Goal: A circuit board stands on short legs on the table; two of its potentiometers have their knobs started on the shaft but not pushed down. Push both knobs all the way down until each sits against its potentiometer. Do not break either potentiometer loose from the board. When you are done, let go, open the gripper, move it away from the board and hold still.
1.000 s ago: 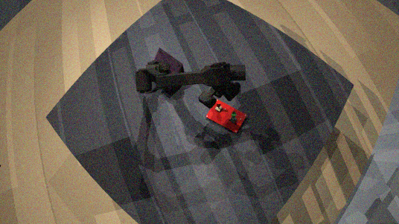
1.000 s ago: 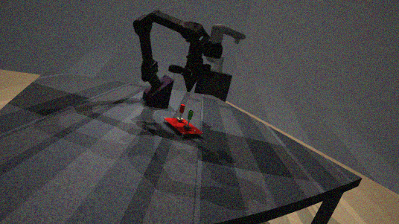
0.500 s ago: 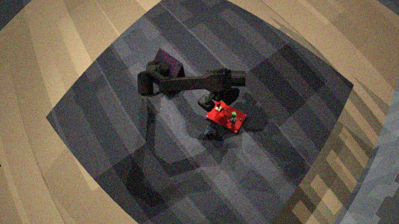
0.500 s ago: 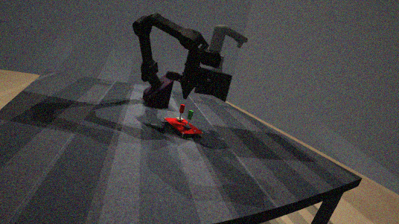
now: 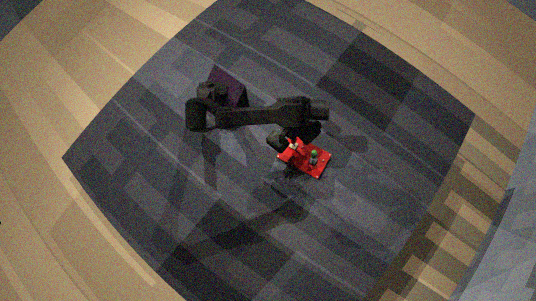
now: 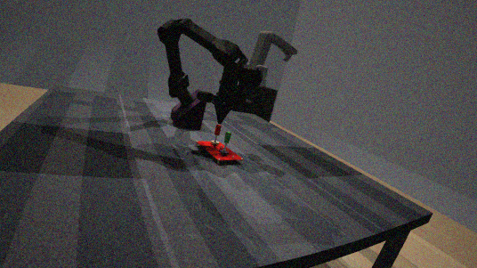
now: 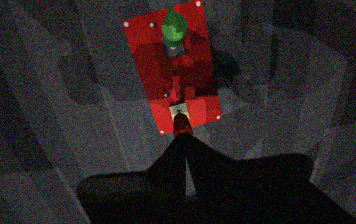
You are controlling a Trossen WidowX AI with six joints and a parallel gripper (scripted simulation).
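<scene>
The red circuit board (image 5: pixel 318 171) (image 6: pixel 232 158) (image 7: pixel 197 107) stands low on the table. The green knob (image 5: pixel 314 153) (image 6: pixel 228 137) (image 7: pixel 174 27) sits high on its shaft above a dark potentiometer (image 5: pixel 313 160) (image 7: pixel 173 49). The red knob (image 6: pixel 218 129) (image 7: pixel 183 129) stands high above a pale potentiometer (image 5: pixel 293 146) (image 7: pixel 177 109), with bare shaft showing between them in the exterior view. My gripper (image 6: pixel 219 122) (image 7: pixel 183 137) is shut and empty, pointing down with its tips right at the red knob's top. Whether they touch is unclear; the tips partly cover the knob in the wrist view.
The arm's purple base (image 5: pixel 226 86) (image 6: pixel 189 113) stands behind the board on the dark table (image 5: pixel 350 225) (image 6: pixel 276 218). A grey bent post (image 6: pixel 263 46) and a dark box (image 6: pixel 263 102) are in the background. The green knob rises close beside the red one.
</scene>
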